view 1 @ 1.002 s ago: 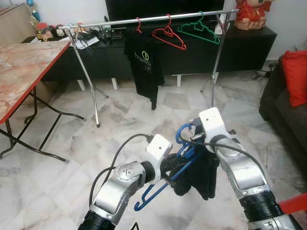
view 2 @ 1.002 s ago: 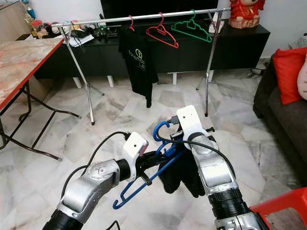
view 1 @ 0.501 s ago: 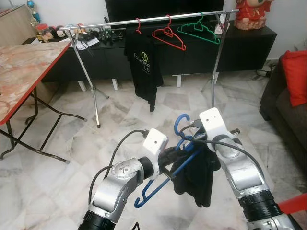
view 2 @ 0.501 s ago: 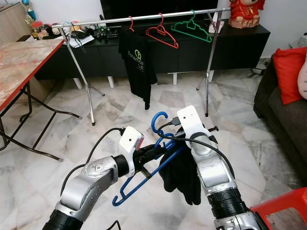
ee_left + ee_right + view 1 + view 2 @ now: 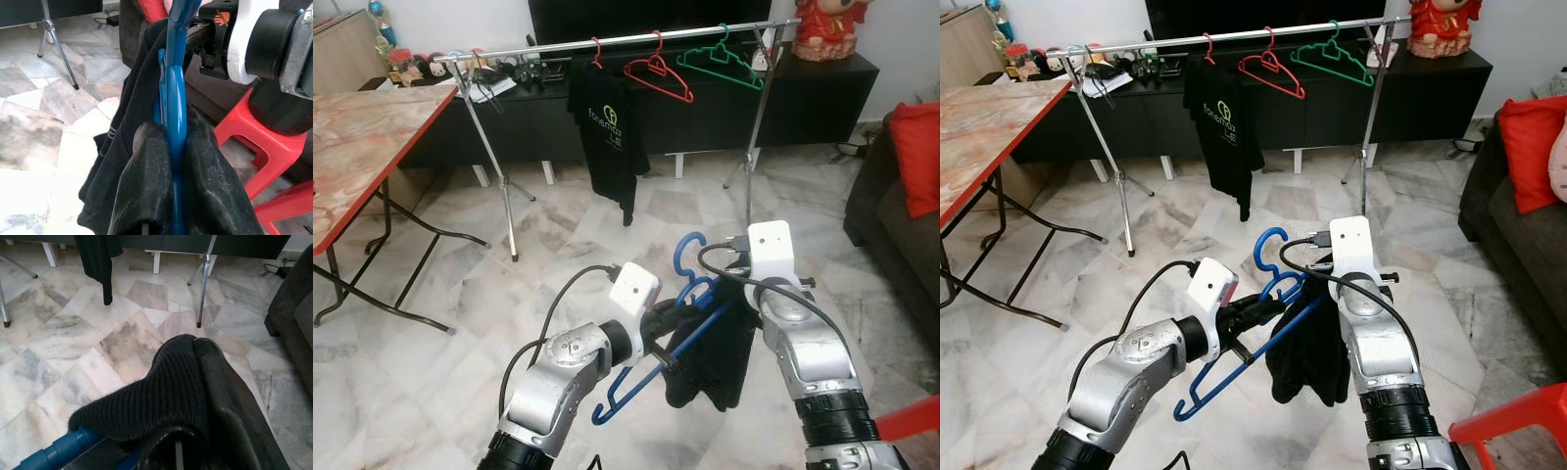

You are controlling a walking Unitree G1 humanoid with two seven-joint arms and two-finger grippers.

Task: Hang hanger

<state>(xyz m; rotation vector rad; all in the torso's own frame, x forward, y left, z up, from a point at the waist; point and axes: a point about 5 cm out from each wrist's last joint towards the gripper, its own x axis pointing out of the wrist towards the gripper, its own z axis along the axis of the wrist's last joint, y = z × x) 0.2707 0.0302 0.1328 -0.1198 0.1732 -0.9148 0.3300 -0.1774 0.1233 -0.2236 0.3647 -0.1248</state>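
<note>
Across the marble floor (image 5: 431, 352) stands a metal clothes rail (image 5: 607, 41), carrying a black T-shirt (image 5: 610, 137), a red hanger (image 5: 658, 75) and a green hanger (image 5: 720, 63). Near the camera, a blue hanger (image 5: 680, 328) draped with a dark garment (image 5: 710, 352) hangs between both arms — left pincer (image 5: 168, 176) pinching its bar, right pincer (image 5: 195, 396) pressed onto the knit cloth at its shoulder.

Floor (image 5: 431, 372): pale marble tiles w/ grey and pink veining. Standing on it: metal clothes rail (image 5: 617, 41) on splayed legs, folding table (image 5: 357, 147) w/ red edge and black legs at robot's left, low black cabinet (image 5: 803, 98) behind rail, dark sofa (image 5: 891, 235) and red stool (image 5: 1513, 431) at right.
</note>
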